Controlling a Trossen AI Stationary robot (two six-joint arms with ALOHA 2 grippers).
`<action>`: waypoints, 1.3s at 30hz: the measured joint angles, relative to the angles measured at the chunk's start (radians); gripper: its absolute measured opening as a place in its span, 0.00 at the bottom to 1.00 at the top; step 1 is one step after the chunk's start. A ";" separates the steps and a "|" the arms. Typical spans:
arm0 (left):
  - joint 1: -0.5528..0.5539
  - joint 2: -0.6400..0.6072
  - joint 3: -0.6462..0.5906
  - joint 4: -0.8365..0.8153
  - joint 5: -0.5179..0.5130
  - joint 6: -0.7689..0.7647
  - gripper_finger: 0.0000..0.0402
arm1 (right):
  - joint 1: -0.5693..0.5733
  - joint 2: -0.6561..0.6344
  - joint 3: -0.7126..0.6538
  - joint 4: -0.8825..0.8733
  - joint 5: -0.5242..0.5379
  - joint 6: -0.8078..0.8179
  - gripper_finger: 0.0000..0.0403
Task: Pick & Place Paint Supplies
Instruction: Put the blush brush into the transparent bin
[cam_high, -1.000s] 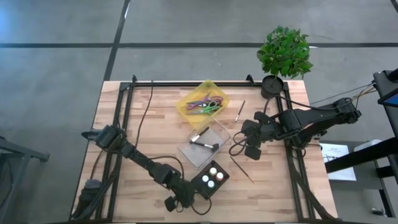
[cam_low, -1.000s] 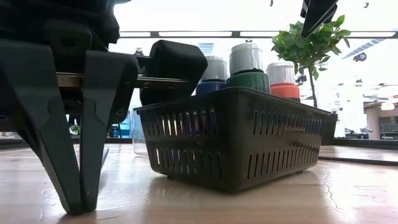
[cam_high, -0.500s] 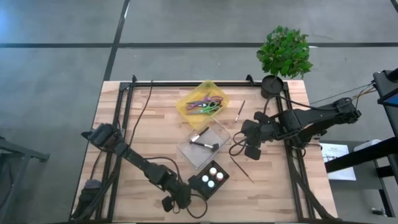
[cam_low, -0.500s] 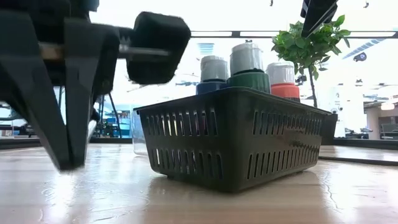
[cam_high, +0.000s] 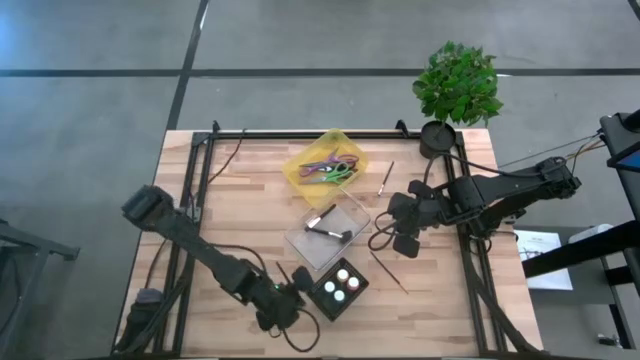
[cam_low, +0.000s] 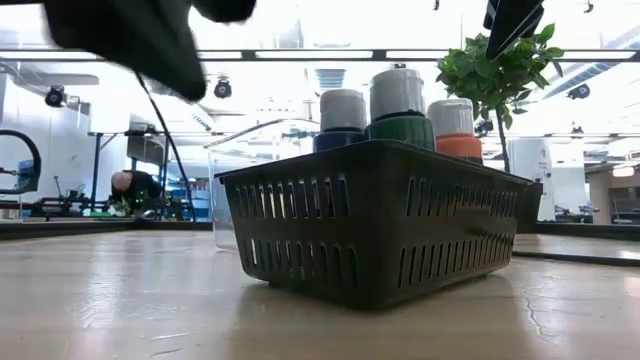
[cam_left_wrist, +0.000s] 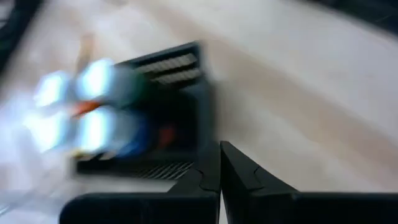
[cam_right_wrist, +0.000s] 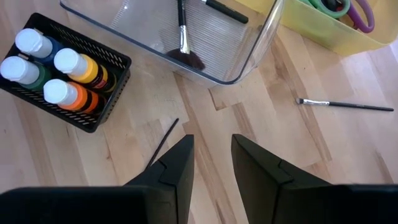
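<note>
Several white-capped paint bottles (cam_right_wrist: 67, 60) stand upright in a black slotted basket (cam_high: 340, 288) near the table's front edge; the low view shows the basket (cam_low: 380, 220) from the side. Brushes (cam_right_wrist: 182, 31) lie in a clear tray (cam_high: 328, 232). One brush (cam_right_wrist: 345, 104) lies on the wood by the yellow tray, and another thin brush (cam_right_wrist: 163, 142) lies right of the basket. My left gripper (cam_left_wrist: 219, 168) is shut on a thin brush, raised just left of the basket (cam_high: 302, 296). My right gripper (cam_right_wrist: 212, 155) hangs open above the table (cam_high: 404, 243), right of the clear tray.
A yellow tray (cam_high: 325, 165) with coloured scissors sits behind the clear tray. A potted plant (cam_high: 457, 85) stands at the far right corner. Bare wood (cam_high: 230, 200) lies left of the trays.
My left gripper has risen from the tabletop beside the basket, tipping less steeply downward, and has stayed shut. In the low view it has left the table and gone up to the picture's top. The basket and bottles have kept their place.
</note>
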 joint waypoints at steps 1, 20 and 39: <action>-0.001 -0.019 0.000 -0.021 -0.040 0.003 0.00 | 0.000 0.000 0.000 0.000 0.000 0.000 0.27; 0.397 -0.185 -0.127 0.448 -0.152 0.082 0.00 | 0.007 0.000 0.000 0.001 0.001 -0.005 0.27; 0.614 -0.166 -0.318 0.952 0.074 -0.589 0.00 | 0.024 0.000 -0.015 0.003 0.002 -0.003 0.27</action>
